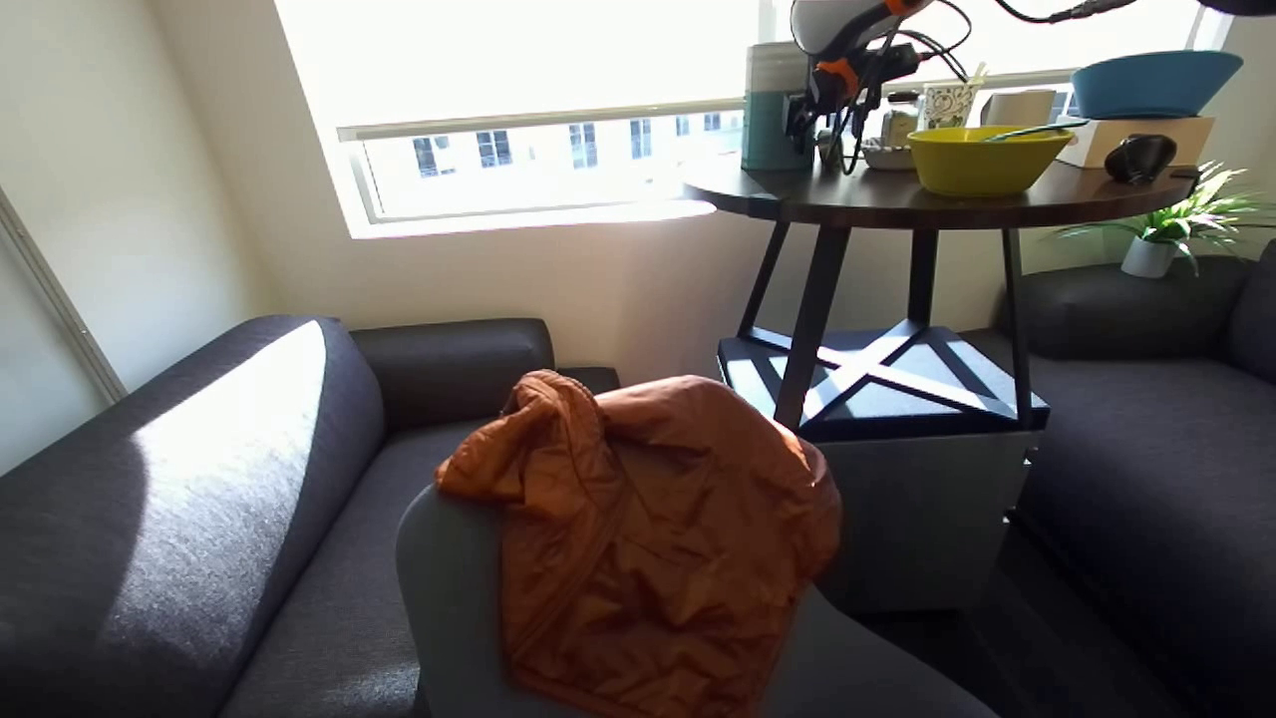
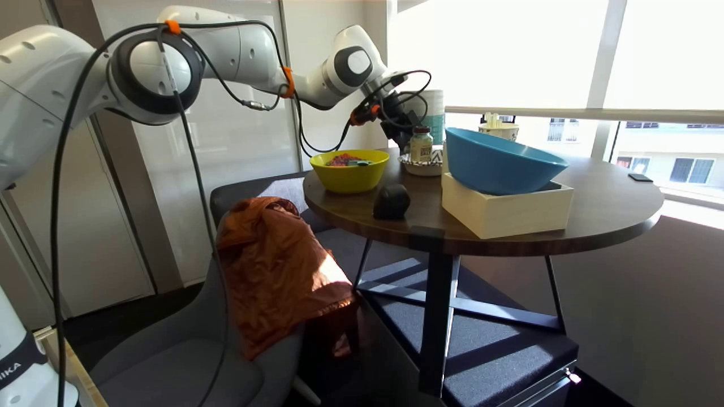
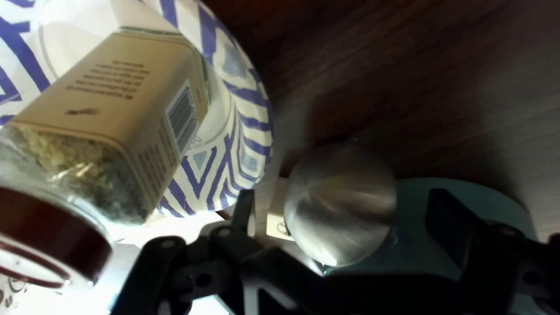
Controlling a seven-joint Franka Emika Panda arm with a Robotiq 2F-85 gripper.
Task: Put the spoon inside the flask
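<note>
The flask is a tall two-tone cylinder, pale above and teal below, standing upright by the window; it also shows in an exterior view. A teal handle, apparently the spoon, leans over the rim of the yellow bowl; its lower end is hidden. My gripper is open, pointing down close beside the flask and away from the spoon. A round brushed-metal top lies between its fingers, with a finger gap on each side. A teal surface, likely the flask, fills the area beside it.
A jar with a red lid stands in a patterned dish beside my gripper. A blue bowl sits tilted on a wooden box. A black object and a patterned cup stand on the round table.
</note>
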